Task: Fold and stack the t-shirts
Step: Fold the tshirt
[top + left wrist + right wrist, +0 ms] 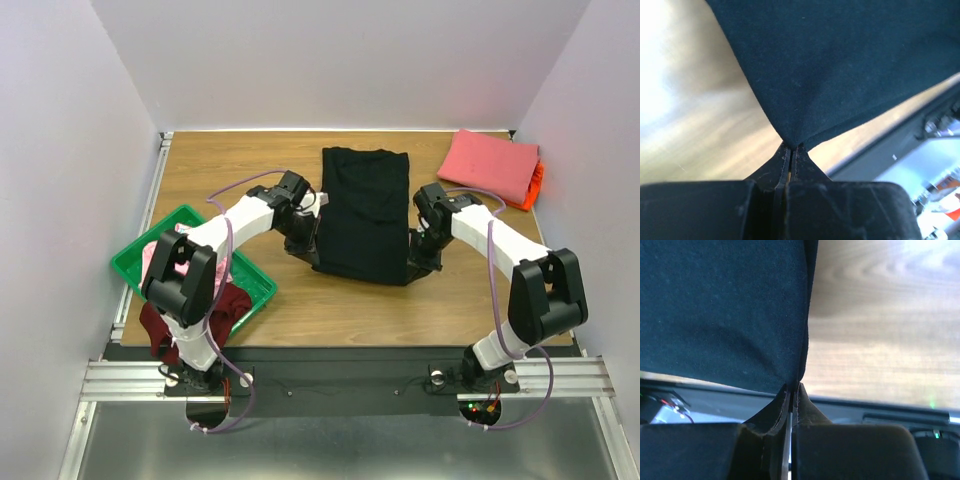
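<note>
1. Plainly, the table (240, 170) is boxed in by white walls on the left, back and right. Its near edge runs along the bottom of the frame, by the arm bases.
2. Bare wood shows at the upper left and in a strip below the black t-shirt (365, 215).
3. The green tray (135, 262) takes up the lower left, with a light pink t-shirt (155, 252) in it. A maroon t-shirt (232, 303) spills over its near rim.
4. A folded coral-pink t-shirt (490, 165) sits at the upper right on an orange t-shirt (537, 185), close to the right wall.
5. The black t-shirt lies mid-frame as a tall rectangle.
6. The left gripper (303, 243) pinches its lower left corner, fingers pressed together on the cloth.
7. The right gripper (425, 255) pinches the lower right corner the same way.
</note>
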{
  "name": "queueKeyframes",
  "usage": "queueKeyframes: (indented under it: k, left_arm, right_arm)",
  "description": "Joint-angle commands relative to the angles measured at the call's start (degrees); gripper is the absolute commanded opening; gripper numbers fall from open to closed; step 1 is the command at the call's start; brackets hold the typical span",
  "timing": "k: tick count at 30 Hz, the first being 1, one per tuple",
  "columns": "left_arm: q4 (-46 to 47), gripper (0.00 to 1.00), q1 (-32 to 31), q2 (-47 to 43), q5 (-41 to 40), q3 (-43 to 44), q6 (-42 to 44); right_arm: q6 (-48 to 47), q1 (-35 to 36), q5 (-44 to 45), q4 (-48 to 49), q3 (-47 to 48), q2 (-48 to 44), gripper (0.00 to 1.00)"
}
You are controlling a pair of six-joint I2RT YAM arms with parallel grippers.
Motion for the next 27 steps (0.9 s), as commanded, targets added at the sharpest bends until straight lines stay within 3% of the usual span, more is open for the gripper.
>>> queueKeyframes:
  k: [1,7,10,20,27]
  left_arm:
    - [-5.25,0.0,-1.66,-5.18,4.56,-1.99,-2.37]
    - [-7.19,0.0,-2.72,-10.81,5.98,0.55,-6.41]
    - [-7.1,0.0,-1.76,-10.2,5.36,6.08,-7.38]
    - [-3.41,0.0,2.63,-1.24,0.53,15.58,-7.12]
    - [-4.19,0.0,3.78,7.19,1.41,29.36,-5.1]
  right_arm:
    - [-0.53,2.19,-2.12,-8.85,2.06,-3.94,0.0]
    - [2.54,3.95,-0.9,-13.08,7.5,-6.23,0.0]
    - [3.78,3.96,3.32,-11.85,12.42,-5.71,0.01]
    - [7.65,3.87,16.41,-0.17,16.39,-1.49,0.0]
    - [6.51,2.29,25.03,6.07,22.53,3.43,0.0]
